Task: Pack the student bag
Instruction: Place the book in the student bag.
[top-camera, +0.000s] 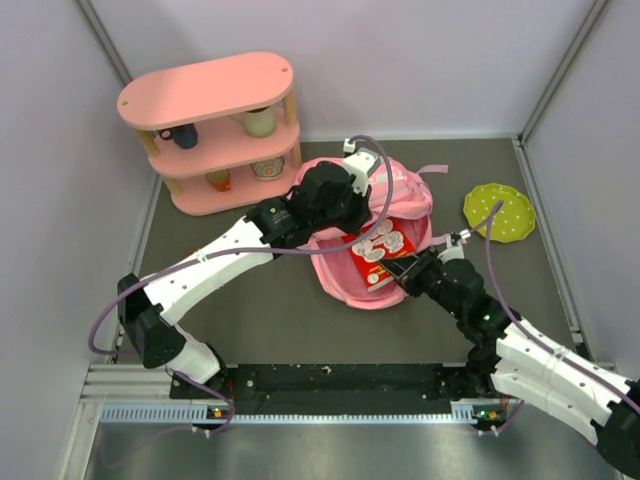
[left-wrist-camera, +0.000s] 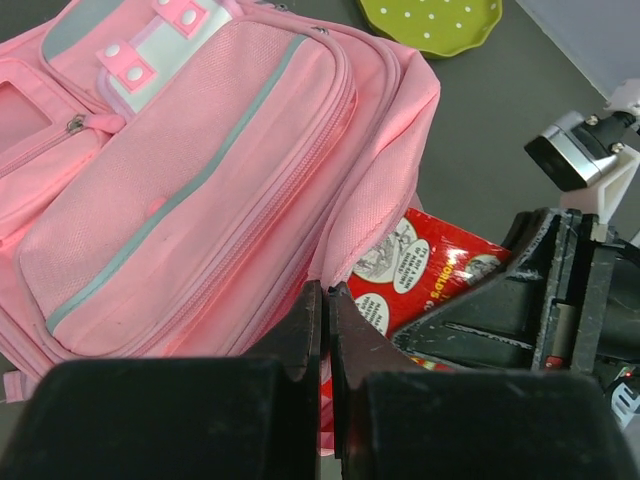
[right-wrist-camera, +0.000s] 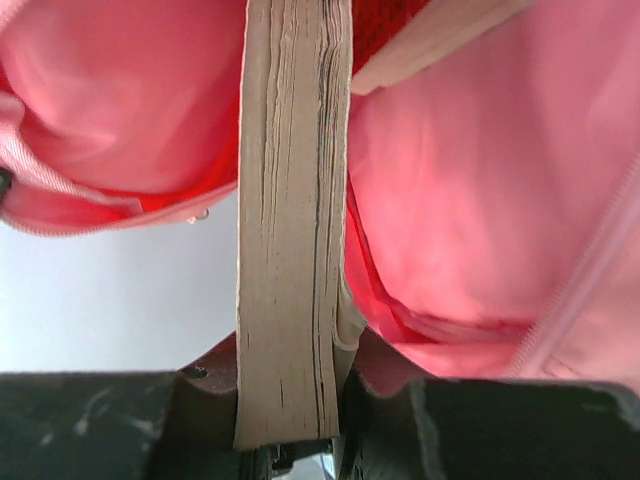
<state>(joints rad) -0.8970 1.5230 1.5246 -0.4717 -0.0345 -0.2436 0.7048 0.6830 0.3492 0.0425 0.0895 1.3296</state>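
The student bag (top-camera: 412, 193), a soft pink backpack, lies in the middle of the table with its opening toward the arms. My left gripper (left-wrist-camera: 328, 300) is shut on a fold of the bag's (left-wrist-camera: 200, 170) pink fabric at the edge of the opening. A red book (top-camera: 383, 250) with white speech bubbles on its cover pokes partly into that opening. My right gripper (right-wrist-camera: 290, 400) is shut on the book's (right-wrist-camera: 290, 200) page edge, with pink bag lining (right-wrist-camera: 470, 180) on both sides of it. The left wrist view shows the book (left-wrist-camera: 420, 270) beside the right gripper (left-wrist-camera: 520, 300).
A pink oval three-tier shelf (top-camera: 215, 130) holding cups stands at the back left. A green dotted plate (top-camera: 499, 211) lies to the right of the bag. Grey walls close in the table on the left, back and right.
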